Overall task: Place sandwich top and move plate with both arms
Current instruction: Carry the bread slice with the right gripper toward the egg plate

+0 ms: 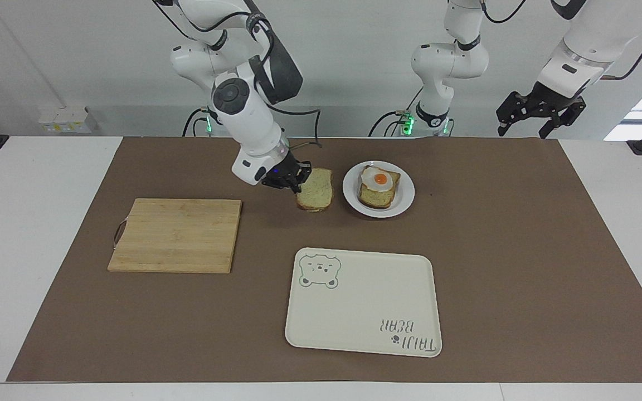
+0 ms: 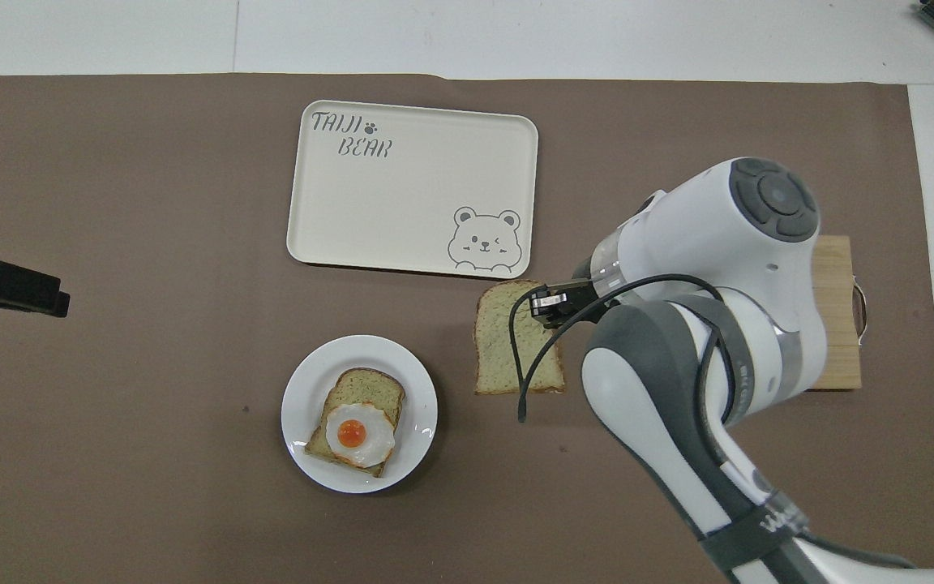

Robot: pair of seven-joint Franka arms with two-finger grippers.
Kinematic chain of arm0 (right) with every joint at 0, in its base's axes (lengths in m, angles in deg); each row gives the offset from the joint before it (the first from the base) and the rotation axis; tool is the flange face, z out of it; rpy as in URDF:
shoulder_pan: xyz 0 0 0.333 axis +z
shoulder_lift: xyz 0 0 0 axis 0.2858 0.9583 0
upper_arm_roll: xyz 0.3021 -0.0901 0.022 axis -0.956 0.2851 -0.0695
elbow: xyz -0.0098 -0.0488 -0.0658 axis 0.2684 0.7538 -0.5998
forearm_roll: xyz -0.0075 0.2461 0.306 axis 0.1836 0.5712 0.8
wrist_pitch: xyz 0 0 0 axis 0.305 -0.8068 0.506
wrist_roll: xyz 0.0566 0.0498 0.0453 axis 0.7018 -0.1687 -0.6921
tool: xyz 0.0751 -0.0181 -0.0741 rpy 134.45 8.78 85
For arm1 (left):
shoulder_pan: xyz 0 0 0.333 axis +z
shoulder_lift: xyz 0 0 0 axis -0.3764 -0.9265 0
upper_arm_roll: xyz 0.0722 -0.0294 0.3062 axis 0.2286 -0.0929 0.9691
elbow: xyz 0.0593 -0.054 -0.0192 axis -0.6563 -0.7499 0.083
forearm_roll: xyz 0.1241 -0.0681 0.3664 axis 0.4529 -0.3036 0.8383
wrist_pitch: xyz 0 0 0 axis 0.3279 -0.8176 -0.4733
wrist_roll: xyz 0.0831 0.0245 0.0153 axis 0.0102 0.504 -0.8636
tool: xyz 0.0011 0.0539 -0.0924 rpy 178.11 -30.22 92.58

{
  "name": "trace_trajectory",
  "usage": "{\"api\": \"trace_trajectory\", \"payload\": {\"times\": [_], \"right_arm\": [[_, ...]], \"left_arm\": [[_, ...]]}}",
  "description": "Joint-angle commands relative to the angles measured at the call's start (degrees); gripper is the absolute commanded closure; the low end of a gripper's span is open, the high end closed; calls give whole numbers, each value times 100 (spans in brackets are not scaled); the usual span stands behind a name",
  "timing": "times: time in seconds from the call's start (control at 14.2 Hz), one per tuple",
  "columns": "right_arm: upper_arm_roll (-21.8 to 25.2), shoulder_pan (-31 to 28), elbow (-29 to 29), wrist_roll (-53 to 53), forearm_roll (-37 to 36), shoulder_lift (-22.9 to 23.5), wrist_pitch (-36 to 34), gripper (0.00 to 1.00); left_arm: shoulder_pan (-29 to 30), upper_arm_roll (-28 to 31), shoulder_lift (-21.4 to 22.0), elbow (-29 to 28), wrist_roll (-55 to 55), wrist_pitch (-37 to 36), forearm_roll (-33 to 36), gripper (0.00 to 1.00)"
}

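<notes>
— Brown mat (image 1: 521,250) covers the white table (image 1: 31,223), pale wall up top. Where's the sandwich top (image 1: 316,190)?

— Pinched tight by the right gripper (image 1: 294,181), in the air just beside the plate (image 1: 404,203), on the right arm's side.

— And the left gripper (image 1: 538,114)?

— Waiting, fingers spread, over the mat's edge, well apart from the plate. Cutting board (image 1: 176,234) sits well apart too.

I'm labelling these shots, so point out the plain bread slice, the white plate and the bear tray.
plain bread slice (image 1: 316,192): facing view, middle of its pale face.
white plate (image 1: 405,197): facing view, bare rim beside the egg toast.
bear tray (image 2: 402,207): overhead view, bare middle of its surface.
</notes>
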Motion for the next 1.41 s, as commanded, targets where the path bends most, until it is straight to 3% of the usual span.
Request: {"api": "trace_trajectory", "payload": {"times": [0.0,0.49,0.91,1.34], "right_arm": [[0,207,80,56,468,-106,78,100],[0,1156,176,195,979,114,956,100],[0,1903,185,723,979,781,1939,100],[0,1930,370,662,979,1046,2249,100]], "left_arm": [[22,-23,134,-131,-40,-7,34,0],[22,-23,134,-131,-40,-7,34,0],[22,-23,134,-131,-40,-7,34,0],[22,-23,134,-131,-40,-7,34,0]]}}
